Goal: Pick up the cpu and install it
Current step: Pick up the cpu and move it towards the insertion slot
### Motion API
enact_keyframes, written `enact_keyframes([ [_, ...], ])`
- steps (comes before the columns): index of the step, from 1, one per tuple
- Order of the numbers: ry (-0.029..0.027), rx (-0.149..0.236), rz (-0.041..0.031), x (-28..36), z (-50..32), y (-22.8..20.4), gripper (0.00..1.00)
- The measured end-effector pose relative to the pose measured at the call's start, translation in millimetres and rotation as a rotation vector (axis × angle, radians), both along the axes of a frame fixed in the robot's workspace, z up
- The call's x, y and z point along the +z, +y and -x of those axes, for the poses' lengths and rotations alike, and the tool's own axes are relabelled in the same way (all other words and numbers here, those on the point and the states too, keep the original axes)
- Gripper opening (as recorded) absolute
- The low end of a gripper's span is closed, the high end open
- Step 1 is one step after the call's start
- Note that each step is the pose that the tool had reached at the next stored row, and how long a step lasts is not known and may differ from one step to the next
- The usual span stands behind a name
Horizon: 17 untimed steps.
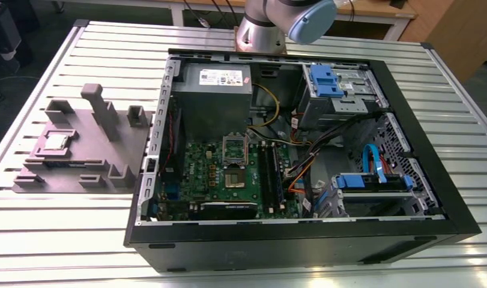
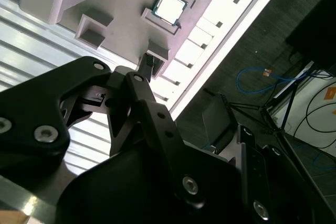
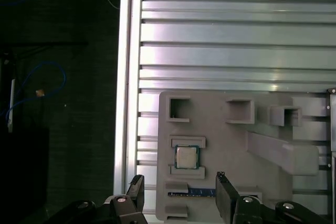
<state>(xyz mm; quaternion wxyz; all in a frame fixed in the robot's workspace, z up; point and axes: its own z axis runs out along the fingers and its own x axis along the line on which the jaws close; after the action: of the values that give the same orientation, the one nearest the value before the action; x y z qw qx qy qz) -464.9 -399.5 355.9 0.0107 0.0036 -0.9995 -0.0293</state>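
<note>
The cpu (image 1: 55,141) is a small square chip with a shiny silver top, lying flat in a recess of the grey holder block (image 1: 107,150) at the exterior view's left. In the first wrist view the cpu (image 3: 186,157) lies just beyond my gripper (image 3: 180,195), which is open, with one black finger (image 3: 135,190) on each side of it and nothing held. The second wrist view has the cpu (image 2: 169,7) past the black finger linkage (image 2: 142,103). On the green motherboard (image 1: 227,180) inside the case, the socket (image 1: 235,176) lies with its metal frame (image 1: 233,146) flipped up.
The open black computer case (image 1: 307,240) lies on a slatted aluminium table (image 1: 67,228). Inside are a grey power-supply box (image 1: 215,90), blue-tabbed drive bays (image 1: 331,84) and loose cables (image 1: 307,162). The holder block has one tall post (image 1: 99,108). The arm's base (image 1: 263,30) stands behind the case.
</note>
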Motion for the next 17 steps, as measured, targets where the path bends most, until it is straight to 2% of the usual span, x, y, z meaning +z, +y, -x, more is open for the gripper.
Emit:
enact_keyframes([
  [11, -0.0002, 0.000, -0.0016, -1.1, 0.0, 0.0, 0.65],
  [14, 0.0000, 0.000, -0.0015, -3.9, 0.0, -1.2, 0.65],
  [17, 0.0000, 0.000, -0.0014, -9.4, 0.0, -1.7, 0.65],
])
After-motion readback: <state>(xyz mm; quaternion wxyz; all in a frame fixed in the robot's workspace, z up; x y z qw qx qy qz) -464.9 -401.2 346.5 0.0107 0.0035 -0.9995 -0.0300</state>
